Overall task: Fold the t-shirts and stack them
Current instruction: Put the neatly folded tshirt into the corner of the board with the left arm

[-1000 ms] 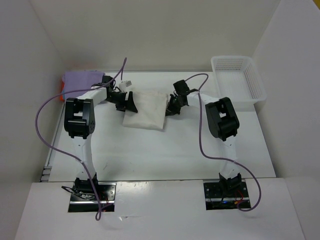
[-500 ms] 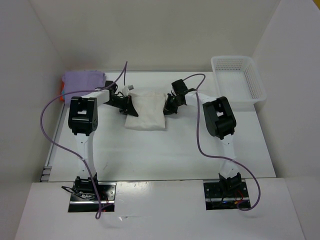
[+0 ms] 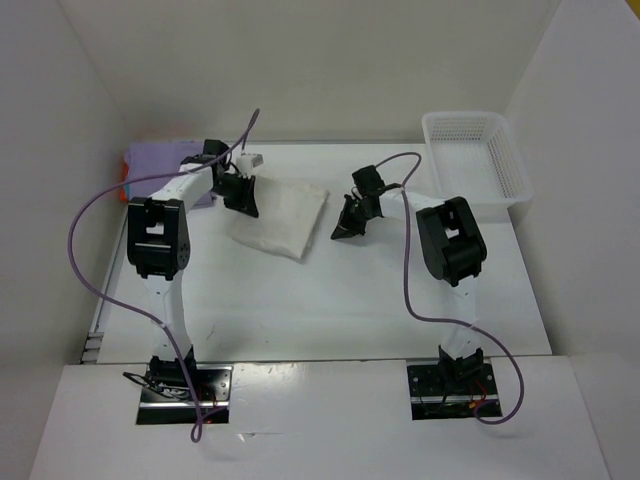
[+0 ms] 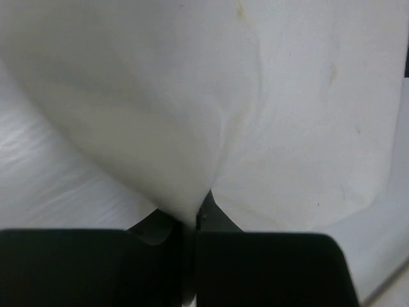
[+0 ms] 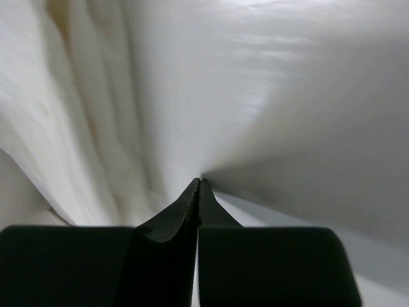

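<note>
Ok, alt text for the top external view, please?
Left gripper shut on the left edge of a folded off-white t-shirt mid-table; right gripper, shut and empty, sits apart beside it. Lavender t-shirt far-left, white mesh basket far-right.

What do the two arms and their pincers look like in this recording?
The left arm and right arm have white links with chunky black joint housings. A purple cable loops along each. The left pincer and right pincer are black with tapered fingers.

Left arm [image 3: 157,236], right arm [image 3: 451,241] — white links, black joint housings, 1 purple cable [image 3: 404,260] each.
</note>
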`<act>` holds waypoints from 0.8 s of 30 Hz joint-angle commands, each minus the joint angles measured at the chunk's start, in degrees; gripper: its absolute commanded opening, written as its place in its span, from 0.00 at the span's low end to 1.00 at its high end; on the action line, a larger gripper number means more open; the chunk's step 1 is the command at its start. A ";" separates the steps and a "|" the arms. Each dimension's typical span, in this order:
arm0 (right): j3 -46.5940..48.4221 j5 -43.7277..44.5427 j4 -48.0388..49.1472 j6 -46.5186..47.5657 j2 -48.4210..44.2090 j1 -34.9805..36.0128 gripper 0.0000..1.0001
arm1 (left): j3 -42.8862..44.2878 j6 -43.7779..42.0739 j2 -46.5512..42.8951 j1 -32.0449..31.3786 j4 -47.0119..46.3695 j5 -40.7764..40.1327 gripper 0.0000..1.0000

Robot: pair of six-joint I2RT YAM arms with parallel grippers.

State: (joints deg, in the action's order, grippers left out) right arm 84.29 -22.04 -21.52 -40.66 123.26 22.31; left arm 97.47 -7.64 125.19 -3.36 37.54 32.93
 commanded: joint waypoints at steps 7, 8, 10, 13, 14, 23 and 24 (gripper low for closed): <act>-5.10 6.92 -4.41 4.28 -8.30 -2.71 0.01 | 10.71 -7.30 -3.98 1.33 2.36 -25.43 0.00; -5.10 6.93 -4.41 4.28 -8.91 -3.23 0.01 | 12.72 -7.82 -3.98 1.33 2.36 -26.67 0.00; -5.80 6.93 -4.41 4.28 -9.53 -3.23 0.01 | 14.58 -8.44 -3.38 1.33 2.36 -28.96 0.00; -6.33 6.93 -3.88 4.28 -10.06 -3.23 0.01 | 17.75 -9.76 -2.85 1.33 2.36 -33.62 0.00; -6.33 6.93 -3.88 4.28 -10.06 -3.23 0.01 | 18.45 -10.29 -2.84 1.33 2.36 -35.81 0.00; -7.47 7.98 -3.88 4.81 -11.20 -3.76 0.01 | 24.16 -10.91 -2.31 6.24 2.89 -38.74 0.00; -7.47 7.98 -4.40 4.81 -11.20 -3.76 0.01 | 24.95 -10.91 -1.79 6.86 3.41 -38.73 0.00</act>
State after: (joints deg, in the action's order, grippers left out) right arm 78.04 -15.35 -25.23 -36.75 115.59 18.85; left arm 118.10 -17.78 123.76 0.62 41.06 -3.84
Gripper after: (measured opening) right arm 0.012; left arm 0.043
